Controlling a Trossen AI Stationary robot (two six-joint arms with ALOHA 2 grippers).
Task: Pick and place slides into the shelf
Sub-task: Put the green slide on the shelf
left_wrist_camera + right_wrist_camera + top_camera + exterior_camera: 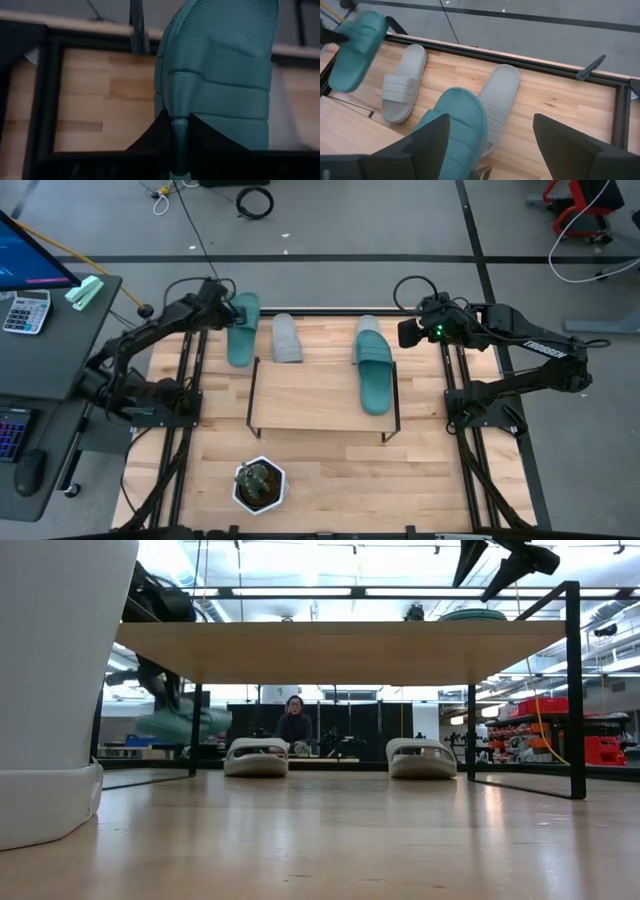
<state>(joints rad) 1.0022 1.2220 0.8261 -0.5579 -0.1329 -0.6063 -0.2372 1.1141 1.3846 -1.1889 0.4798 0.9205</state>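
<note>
My left gripper [218, 308] is shut on one teal-green slide [242, 330] and holds it in the air over the table's far left part, beyond the shelf [320, 395]. The other teal slide [373, 370] lies on the shelf's board at its right end, with its far end jutting past the board's edge. One grey slide [287, 338] lies flat on the table behind the shelf. The second grey slide [500, 92] lies partly under the jutting teal one. My right gripper [492, 150] hangs open above the shelf's far right corner. My left gripper pinches the teal slide by its side edge next to the strap [180, 107], one finger [150, 142] on each side of that rim. The slide is lifted clear [185, 725], tilted, and reaches away from the fingers toward the table's near side.
A white pot with a small plant [260, 485] stands near the table's near edge, in front of the shelf. Black frame rails [190, 410] run along both table sides. A desk with a calculator [25, 310] is to the left. A person [294, 725] sits far behind the table.
</note>
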